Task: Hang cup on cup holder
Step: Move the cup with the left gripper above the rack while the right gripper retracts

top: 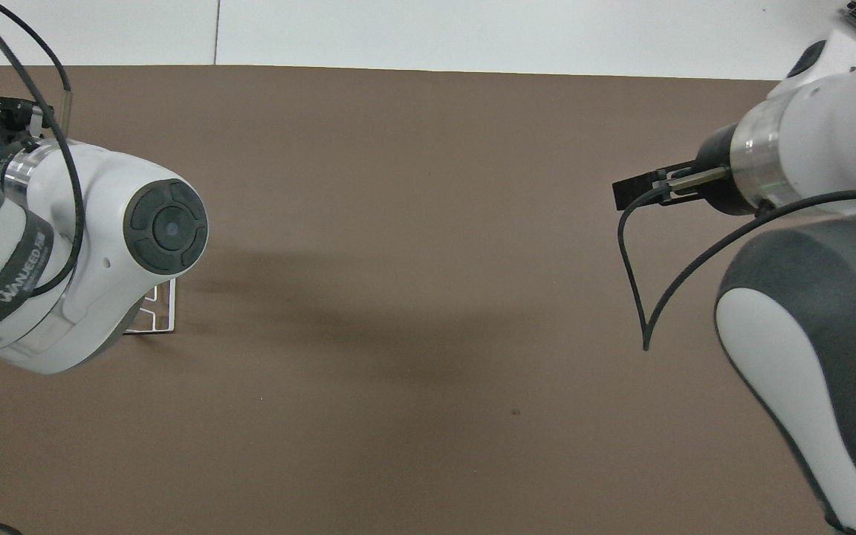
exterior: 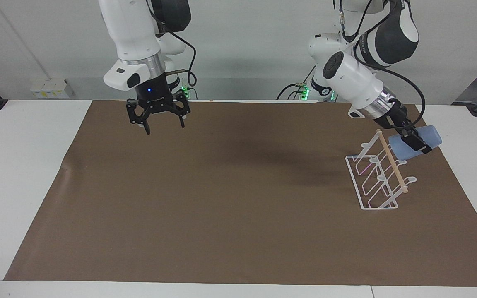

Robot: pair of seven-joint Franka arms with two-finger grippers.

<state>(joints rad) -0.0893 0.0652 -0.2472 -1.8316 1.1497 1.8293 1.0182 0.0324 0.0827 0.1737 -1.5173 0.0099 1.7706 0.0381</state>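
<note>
Left tool (exterior: 415,141): clenched on the cup across its side wall, held in the air over the rack's end away from the left arm's base, at about three o'clock of the rack's top bar in the facing view.
Cup (exterior: 417,141): carried tilted, nearly on its side, well above the top of the rack and apparently not touching it; which end points at the rack cannot be told.
Cup, handling: judged light and fairly stiff, being thin plastic; the smooth matte wall is judged a little slippery, so a firm squeeze is needed but not a crushing one. It is not judged fragile.
Cup, where to hold: mid-wall, as it is held now, leaves the open mouth free for a prong to be entered; a hold on the rim would block it.
Cup, looks: small, pale blue, without a handle, narrowing toward its base.
Rack (exterior: 377,182): white wire, with slanted looped prongs and a pale wooden bar (exterior: 392,161) along the top; set on the brown mat (exterior: 222,198) near the left arm's end of the tabletop (exterior: 23,174). No cup is hung on it yet.
Right tool (exterior: 160,122): released, fingers spread, nothing held; moving quickly aside high over the mat, well apart from the rack.
</note>
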